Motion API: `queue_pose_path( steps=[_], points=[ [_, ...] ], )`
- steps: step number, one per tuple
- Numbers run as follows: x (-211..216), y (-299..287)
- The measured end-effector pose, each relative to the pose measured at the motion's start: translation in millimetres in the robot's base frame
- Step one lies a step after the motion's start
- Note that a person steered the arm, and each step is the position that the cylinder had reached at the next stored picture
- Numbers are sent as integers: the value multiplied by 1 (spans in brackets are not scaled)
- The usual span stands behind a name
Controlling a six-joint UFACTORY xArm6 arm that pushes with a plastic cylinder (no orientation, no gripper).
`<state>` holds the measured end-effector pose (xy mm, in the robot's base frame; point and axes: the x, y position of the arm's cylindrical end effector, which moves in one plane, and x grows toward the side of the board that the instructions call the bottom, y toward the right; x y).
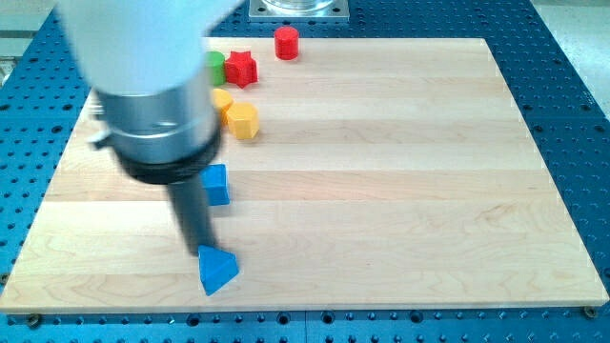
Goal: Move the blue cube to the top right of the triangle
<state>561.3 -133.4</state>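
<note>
The blue cube (217, 184) sits left of the board's middle, partly hidden behind my rod. The blue triangle (217, 270) lies near the view's bottom edge, below the cube. My tip (202, 250) rests just above the triangle's upper left edge, touching or nearly touching it, and below and slightly left of the cube. The arm's large grey body covers the view's upper left.
A yellow hexagonal block (242, 122) and a second yellow block (221, 99), partly hidden, lie above the cube. A red star (241, 69), a green block (216, 65) and a red cylinder (286, 43) sit near the top. The wooden board (400, 191) rests on a blue perforated table.
</note>
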Motion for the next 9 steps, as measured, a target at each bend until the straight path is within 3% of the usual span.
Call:
queue_pose_path(
  steps=[1, 2, 4, 6, 9],
  points=[
    [-6, -48],
    [-38, -47],
    [-82, -7],
    [-39, 35],
    [-115, 32]
  ],
)
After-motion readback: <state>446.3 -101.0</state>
